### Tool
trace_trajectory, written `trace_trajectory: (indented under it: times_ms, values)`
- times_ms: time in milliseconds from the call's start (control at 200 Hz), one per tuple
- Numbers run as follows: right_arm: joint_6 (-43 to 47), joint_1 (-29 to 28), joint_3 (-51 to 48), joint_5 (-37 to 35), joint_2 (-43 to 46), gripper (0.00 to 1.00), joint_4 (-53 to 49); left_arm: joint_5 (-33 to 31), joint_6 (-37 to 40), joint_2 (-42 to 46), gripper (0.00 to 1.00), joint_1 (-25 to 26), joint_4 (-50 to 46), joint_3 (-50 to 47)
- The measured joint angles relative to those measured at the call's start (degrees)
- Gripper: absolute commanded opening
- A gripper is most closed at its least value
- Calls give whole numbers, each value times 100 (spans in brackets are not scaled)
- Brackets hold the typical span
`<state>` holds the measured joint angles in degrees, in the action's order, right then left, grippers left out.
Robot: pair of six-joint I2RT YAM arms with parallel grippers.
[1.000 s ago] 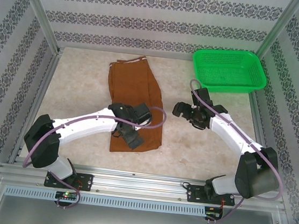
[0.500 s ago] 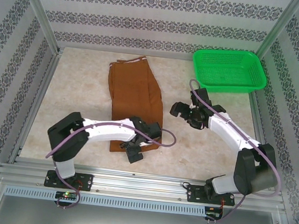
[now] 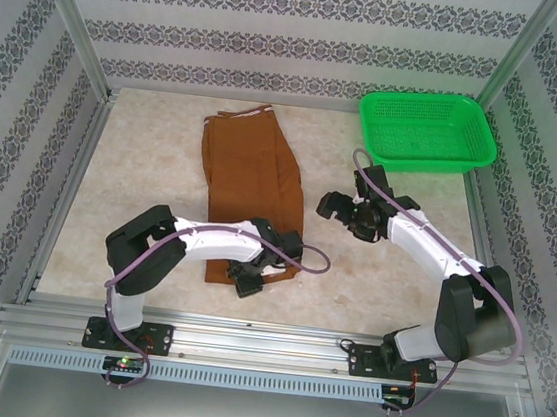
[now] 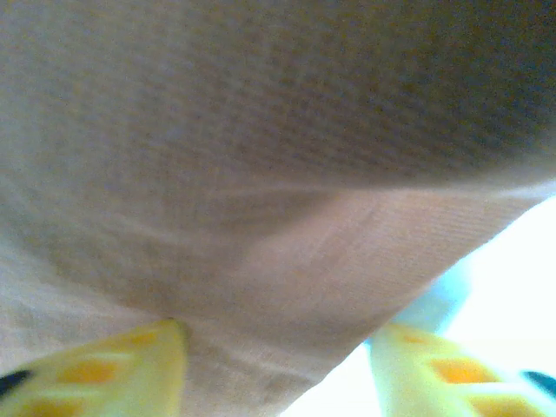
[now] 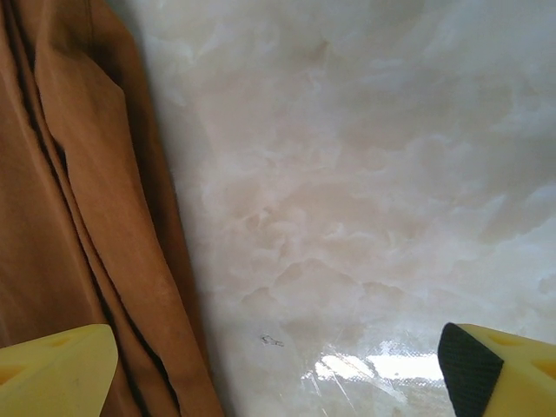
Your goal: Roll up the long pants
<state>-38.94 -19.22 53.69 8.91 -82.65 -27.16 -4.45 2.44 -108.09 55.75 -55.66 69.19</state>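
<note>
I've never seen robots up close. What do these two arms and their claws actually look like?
Both the left arm and right arm are slim white tubes linked by chunky black joints, each trailed by a looping purple cable. The left gripper and right gripper look black from above. Up close, their fingers are yellow, one carrying a black pad.

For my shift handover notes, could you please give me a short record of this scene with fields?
long pants: flat, unrolled, hems nearest the arms
left gripper: at the near hem, cloth between its jaws, grip unclear
right gripper: open, over bare table right of the pants
green basket: far right corner
</note>
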Motion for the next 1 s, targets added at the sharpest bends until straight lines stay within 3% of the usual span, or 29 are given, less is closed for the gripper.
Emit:
trace_trajectory:
  times_ms: [30,80,290,585,729,794,969,999]
  values:
    - [-9,-2,-42,-4,0,95,0,20,22,-28,20,-28,-13,31]
    - [-22,-4,-101,-28,0,95,-17,-22,92,-76,17,-66,-35,85]
    - [-33,-50,-208,-166,28,95,-44,162,188,-278,20,-197,-221,568]
    - [74,28,-472,-514,573,96,-350,1032,297,-341,25,-188,-1023,2002]
    - [136,225,-562,-588,846,97,-463,1274,348,-407,47,-199,-1266,2247]
    - [144,251,-588,-610,898,97,-463,1034,299,-407,58,-214,-1276,2214]
    - [157,262,-654,-586,874,96,-446,439,181,-179,67,-225,-1049,1556]
    - [157,262,-654,-579,857,96,-437,428,164,-138,78,-225,-1025,1427]
